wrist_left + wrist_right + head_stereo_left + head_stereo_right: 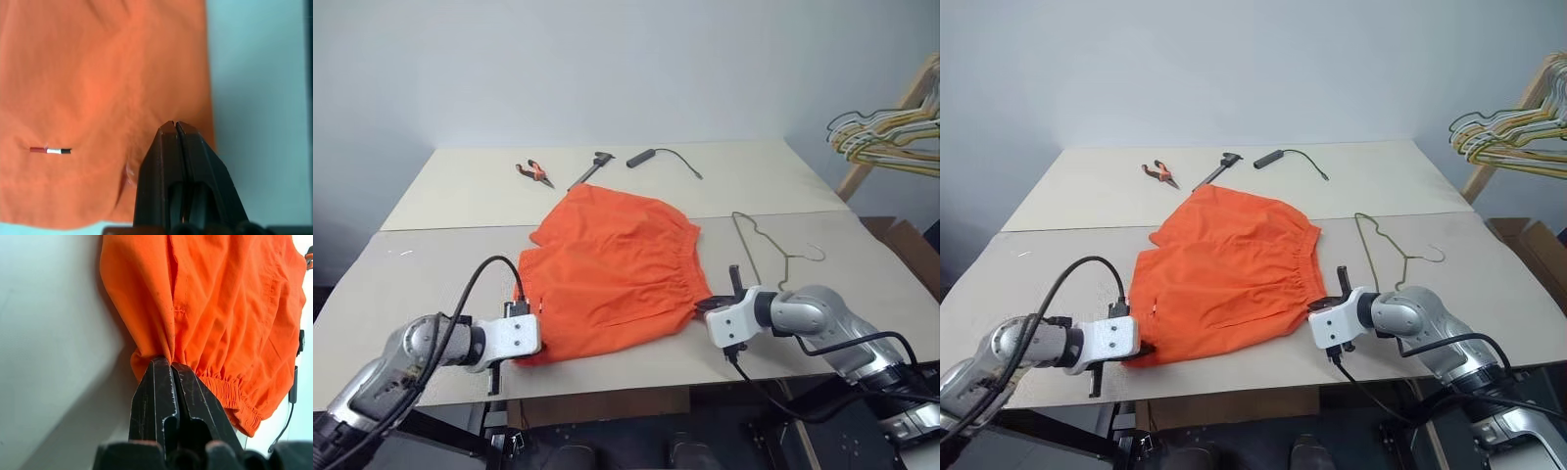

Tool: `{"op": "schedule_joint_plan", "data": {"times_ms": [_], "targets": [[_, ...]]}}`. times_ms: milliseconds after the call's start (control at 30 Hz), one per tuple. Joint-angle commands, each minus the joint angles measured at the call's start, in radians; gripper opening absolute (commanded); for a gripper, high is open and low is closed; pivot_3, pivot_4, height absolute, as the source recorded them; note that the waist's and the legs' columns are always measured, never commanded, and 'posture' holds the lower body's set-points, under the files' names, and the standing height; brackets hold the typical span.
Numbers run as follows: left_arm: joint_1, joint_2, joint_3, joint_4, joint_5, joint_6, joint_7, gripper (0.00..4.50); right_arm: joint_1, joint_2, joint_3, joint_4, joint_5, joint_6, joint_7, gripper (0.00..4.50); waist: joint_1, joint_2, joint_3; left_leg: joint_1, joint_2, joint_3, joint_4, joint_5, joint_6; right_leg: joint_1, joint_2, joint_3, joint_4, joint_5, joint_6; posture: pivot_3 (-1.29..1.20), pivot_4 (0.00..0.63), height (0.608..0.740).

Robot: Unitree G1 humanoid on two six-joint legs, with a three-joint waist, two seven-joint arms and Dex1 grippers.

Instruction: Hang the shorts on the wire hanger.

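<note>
Shorts (612,269): spread flat on table (440,264), orange, gathered waistband toward the robot's right, legs toward its left

Left gripper (175,126): fingers pressed together, resting on near left corner of shorts; cloth bunched just beside the tips, but whether any was pinched could not be told

Right gripper (169,363): fingers clamped on near corner of waistband, fabric pulled into folds at the tips

Wire hanger (759,240): flat on table just beside shorts on the robot's right, apart from cloth, hook toward the right

Far side of table: red-handled pliers (534,173), dark caliper (591,168), black cable with cylindrical end (661,158), all apart from shorts except the caliper, its near end right at their far edge

Bunch of coloured hangers (891,137): hung on wooden stand at far right
</note>
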Motion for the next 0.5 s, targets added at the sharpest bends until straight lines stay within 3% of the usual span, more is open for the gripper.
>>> {"op": "schedule_joint_plan", "data": {"times_ms": [33,267,367,500], "targets": [[0.011,0.033,0.060,0.011,-0.032,-0.045,-0.045,0.04,-0.001,-0.011,-0.045,-0.054,0.031,0.001,0.000,0.00,0.000,0.000,0.000,0.000,0.000,0.000,0.000,0.000,0.000,0.000,0.000,0.000,0.000,0.000,0.000,0.03,0.035,0.740],[0.024,0.035,0.103,0.040,-0.046,-0.089,-0.072,0.04,0.032,-0.020,-0.049,-0.085,0.052,0.002,0.005,0.00,-0.001,0.001,0.001,0.000,0.000,0.000,0.000,0.000,0.000,0.000,0.000,0.000,0.000,0.000,0.000,0.03,0.036,0.740],[0.023,0.040,0.087,0.038,-0.038,-0.128,-0.095,0.61,0.038,-0.016,-0.048,-0.092,0.052,0.007,0.008,0.00,-0.002,0.001,0.001,0.000,0.000,0.001,0.000,0.000,0.000,0.000,0.000,0.000,0.000,0.000,0.000,0.03,0.037,0.740],[0.040,0.026,0.041,0.042,0.059,-0.178,-0.046,1.85,0.038,-0.014,-0.049,-0.096,0.055,0.012,0.010,0.00,-0.003,0.001,0.001,0.000,0.000,0.001,0.000,0.000,0.000,0.000,0.000,0.000,0.000,0.000,0.000,0.02,0.037,0.740]]}}
